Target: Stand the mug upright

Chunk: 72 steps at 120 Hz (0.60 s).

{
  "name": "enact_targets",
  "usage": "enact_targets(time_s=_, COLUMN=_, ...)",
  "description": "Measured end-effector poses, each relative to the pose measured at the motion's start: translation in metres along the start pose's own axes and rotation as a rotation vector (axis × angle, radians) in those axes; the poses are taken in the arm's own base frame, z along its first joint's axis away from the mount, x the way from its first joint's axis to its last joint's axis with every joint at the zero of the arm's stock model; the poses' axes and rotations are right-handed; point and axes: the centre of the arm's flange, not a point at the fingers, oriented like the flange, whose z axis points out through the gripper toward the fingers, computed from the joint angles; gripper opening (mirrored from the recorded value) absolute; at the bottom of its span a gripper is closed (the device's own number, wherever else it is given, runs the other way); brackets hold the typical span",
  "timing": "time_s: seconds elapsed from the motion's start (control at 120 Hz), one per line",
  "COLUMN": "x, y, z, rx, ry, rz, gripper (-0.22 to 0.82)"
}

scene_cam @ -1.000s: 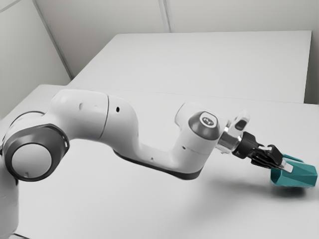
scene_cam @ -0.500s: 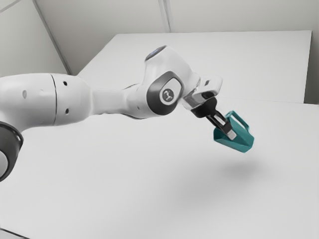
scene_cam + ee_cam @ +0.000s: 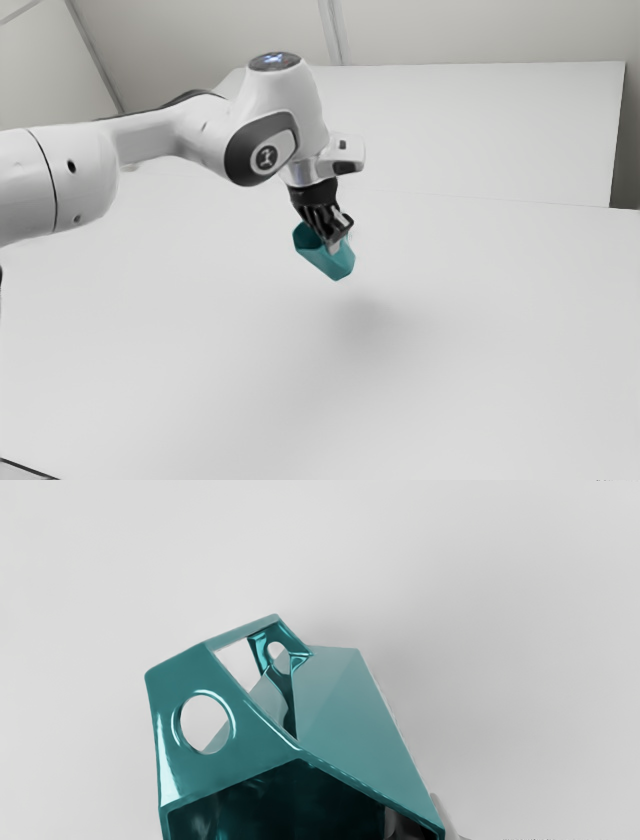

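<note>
In the exterior view my gripper [image 3: 336, 241] is shut on the wall of the teal faceted mug [image 3: 330, 262], one finger inside the mouth and one outside. The mug hangs tilted above the table, its open mouth toward the exterior view's upper left and its base toward the lower right. In the wrist view the mug [image 3: 345, 705] shows its dark opening nearest my hand and its angular handle with round holes. Parts of my gripper [image 3: 432, 827] appear on both sides of the mug's wall at the bottom edge.
The white table [image 3: 450, 350] spreads beneath the mug, with a soft shadow below. Another white surface [image 3: 480, 130] stands beyond the table's far edge, in front of pale walls.
My arm has drawn back toward the exterior view's left, carrying the mug off the table. The hand has turned to point more steeply down, and the mug's base has swung lower.
</note>
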Motion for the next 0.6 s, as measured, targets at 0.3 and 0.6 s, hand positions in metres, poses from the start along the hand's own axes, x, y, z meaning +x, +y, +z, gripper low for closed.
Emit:
enact_targets(time_s=0.3, x=-0.022, y=-0.082, z=-0.001, rx=0.052, ry=-0.043, rz=-0.244, gripper=-0.18)
enact_targets(time_s=0.6, x=-0.049, y=-0.104, z=0.031, rx=0.07, ry=-0.115, rz=-0.331, gripper=-0.18)
